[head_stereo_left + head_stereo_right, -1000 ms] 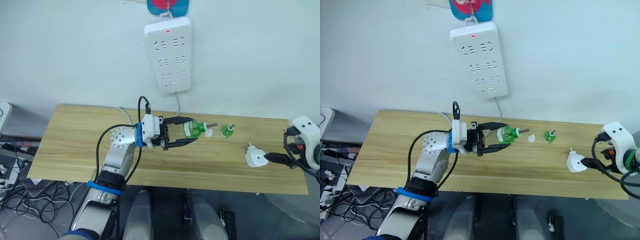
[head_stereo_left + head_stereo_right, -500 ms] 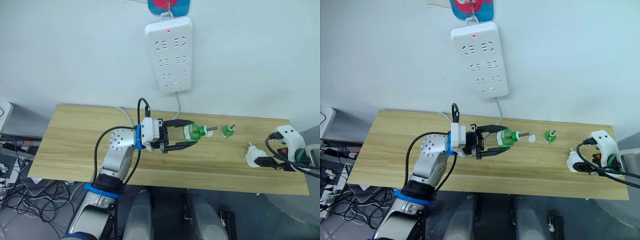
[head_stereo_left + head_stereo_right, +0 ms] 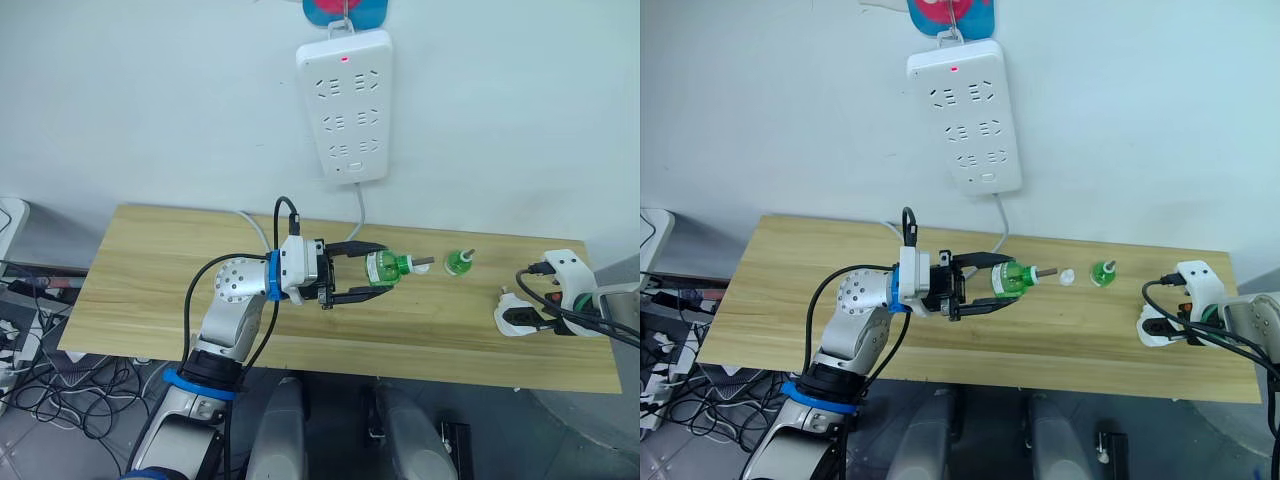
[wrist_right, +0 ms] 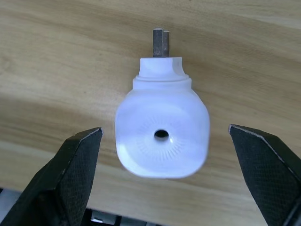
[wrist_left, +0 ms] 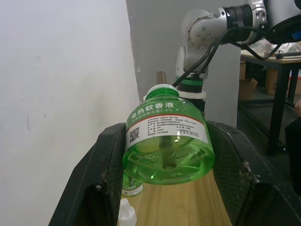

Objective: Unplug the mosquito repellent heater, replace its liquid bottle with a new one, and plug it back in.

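Fingers (image 5: 106,169) of your left gripper (image 3: 375,280) squeeze the green bottle (image 3: 384,267). Your right gripper (image 4: 162,183) is wide open around the mosquito repellent heater (image 4: 162,136), lying on the table's (image 3: 150,270) right end.

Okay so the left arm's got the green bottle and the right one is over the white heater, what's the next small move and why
Probably close the right end effector on the mosquito repellent heater. Its fingers stand open on either side of the heater, which lies on the table between them, ungripped. The left end effector already holds the green bottle with its wick bare, so the heater needs gripping before the bottle can go in.
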### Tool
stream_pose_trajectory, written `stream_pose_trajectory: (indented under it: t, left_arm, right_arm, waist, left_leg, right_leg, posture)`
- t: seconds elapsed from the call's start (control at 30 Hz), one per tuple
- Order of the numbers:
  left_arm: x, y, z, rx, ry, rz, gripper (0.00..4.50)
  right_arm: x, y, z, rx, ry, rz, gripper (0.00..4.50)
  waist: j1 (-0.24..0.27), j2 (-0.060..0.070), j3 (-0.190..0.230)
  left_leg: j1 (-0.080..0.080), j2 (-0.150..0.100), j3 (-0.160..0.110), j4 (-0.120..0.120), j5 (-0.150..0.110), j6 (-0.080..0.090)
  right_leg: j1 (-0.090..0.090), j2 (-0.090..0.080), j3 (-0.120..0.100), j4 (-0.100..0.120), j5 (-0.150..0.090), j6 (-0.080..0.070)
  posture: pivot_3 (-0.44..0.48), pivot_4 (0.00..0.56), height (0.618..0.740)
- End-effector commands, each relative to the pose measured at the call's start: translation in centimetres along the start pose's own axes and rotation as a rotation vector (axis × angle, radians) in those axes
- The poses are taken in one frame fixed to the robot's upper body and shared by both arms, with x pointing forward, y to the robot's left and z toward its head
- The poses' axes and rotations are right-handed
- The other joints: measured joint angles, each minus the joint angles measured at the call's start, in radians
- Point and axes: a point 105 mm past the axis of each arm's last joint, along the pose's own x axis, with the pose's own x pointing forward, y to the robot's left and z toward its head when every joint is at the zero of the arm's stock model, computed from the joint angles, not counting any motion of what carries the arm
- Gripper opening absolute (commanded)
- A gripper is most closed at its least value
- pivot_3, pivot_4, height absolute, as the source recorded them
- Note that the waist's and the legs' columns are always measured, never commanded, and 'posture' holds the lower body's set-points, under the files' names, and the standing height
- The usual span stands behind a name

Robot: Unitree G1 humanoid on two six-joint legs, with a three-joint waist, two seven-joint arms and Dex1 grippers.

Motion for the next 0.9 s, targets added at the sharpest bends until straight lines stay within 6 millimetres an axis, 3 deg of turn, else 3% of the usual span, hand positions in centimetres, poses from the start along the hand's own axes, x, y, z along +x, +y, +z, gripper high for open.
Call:
stream_pose_trajectory:
  t: [0.03,0.9]
  left_arm:
    - [0.2,-0.3,1.1,0.030,-0.031,-0.017,2.25]
    - [-0.2,0.2,1.2,0.033,-0.013,-0.030,2.25]
  right_arm:
    - [-0.5,-0.6,0.2,0.003,-0.016,-0.022,4.48]
    - [1.0,-1.2,-0.9,-0.017,-0.042,-0.031,4.48]
  waist:
    - [0.004,0.000,0.001]
    - [0.008,0.000,0.009]
  left_leg:
    - [0.000,0.000,0.000,0.000,0.000,0.000]
    - [0.000,0.000,0.000,-0.001,0.000,0.000]
  right_leg:
    - [0.000,0.000,0.000,0.000,0.000,0.000]
    - [0.000,0.000,0.000,-0.002,0.000,0.000]
  posture:
    - [0.042,0.433,0.740]
    - [0.060,0.431,0.740]
